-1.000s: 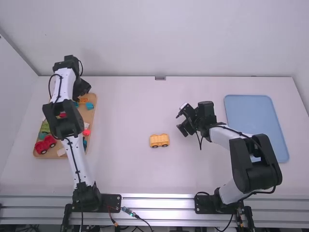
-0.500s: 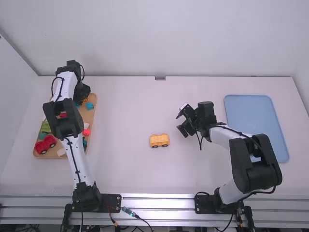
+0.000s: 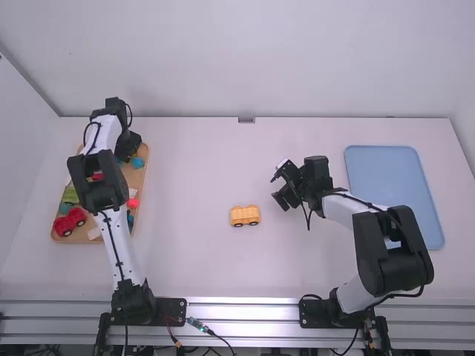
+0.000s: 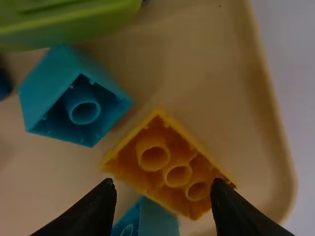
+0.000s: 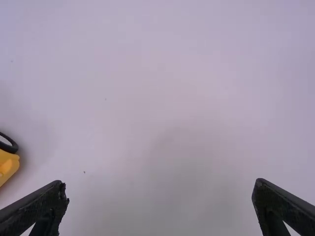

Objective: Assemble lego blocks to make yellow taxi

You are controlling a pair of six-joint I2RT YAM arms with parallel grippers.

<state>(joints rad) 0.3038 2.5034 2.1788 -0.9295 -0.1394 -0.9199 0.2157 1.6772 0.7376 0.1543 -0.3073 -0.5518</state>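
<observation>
On mid-table stands a yellow-orange wheeled block; its edge and a black wheel show as a yellow piece in the right wrist view. My left gripper is over the far end of the parts tray. In its wrist view, the left gripper is open above a yellow-orange block whose hollow, tubed underside faces the camera, with nothing held. My right gripper is above the table, to the right of the wheeled block and farther from the bases. The right gripper is open over bare table.
The tan tray holds a red wheeled block, a green piece and several blue and red pieces. Near the yellow-orange block lie a teal block and another blue piece. A blue tray lies at the right.
My left gripper has shifted slightly toward the bases and to the right, covering the orange piece seen earlier at the tray's far end. The right arm and wheeled block have stayed put.
</observation>
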